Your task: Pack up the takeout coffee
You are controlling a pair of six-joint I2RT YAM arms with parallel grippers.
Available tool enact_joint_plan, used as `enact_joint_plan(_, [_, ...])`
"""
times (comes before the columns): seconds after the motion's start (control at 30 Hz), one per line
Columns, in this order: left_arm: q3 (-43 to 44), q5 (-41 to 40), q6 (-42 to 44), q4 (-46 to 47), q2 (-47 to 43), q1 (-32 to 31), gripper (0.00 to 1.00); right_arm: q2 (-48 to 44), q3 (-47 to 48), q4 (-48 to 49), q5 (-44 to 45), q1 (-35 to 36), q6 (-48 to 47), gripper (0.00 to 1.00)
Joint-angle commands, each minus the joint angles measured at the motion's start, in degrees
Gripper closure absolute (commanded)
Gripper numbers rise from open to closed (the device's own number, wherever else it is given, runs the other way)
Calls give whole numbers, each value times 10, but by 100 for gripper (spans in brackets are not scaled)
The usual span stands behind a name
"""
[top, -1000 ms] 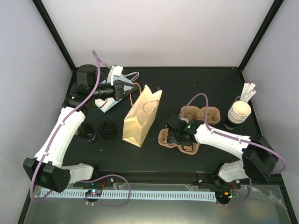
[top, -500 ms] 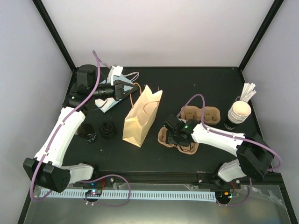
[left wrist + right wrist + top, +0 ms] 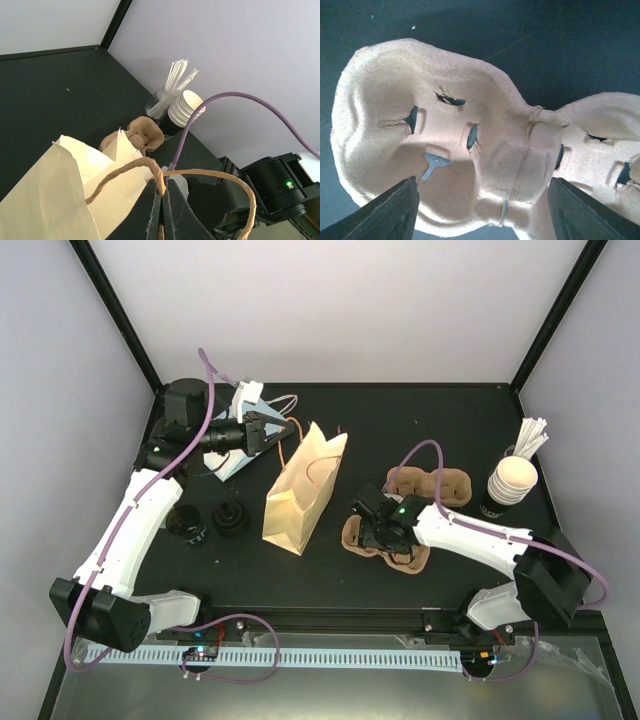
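No single cream cup shows in any view. My left gripper is shut on the rope handle of the tan paper bag, which stands open at mid-table. The bag's rim also shows in the left wrist view. My right gripper is open and points down over a brown pulp two-cup carrier. In the right wrist view the carrier fills the frame, and the gripper has one dark finger on each side of the carrier's middle.
A second pulp carrier lies behind the first. A nested stack of cups with white sticks stands at the right edge. Two black lids lie left of the bag. A light-blue packet lies under the left arm.
My right gripper has stayed over the near carrier. The left arm and the bag have not moved.
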Motion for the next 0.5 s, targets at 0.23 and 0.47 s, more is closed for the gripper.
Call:
enact_joint_plan(0.23, [5, 10, -1, 13, -7, -2, 98, -29, 3, -37, 45, -1, 39, 5])
enact_joint_plan(0.47, [7, 10, 0, 12, -9, -2, 98, 20, 13, -32, 32, -1, 34, 5])
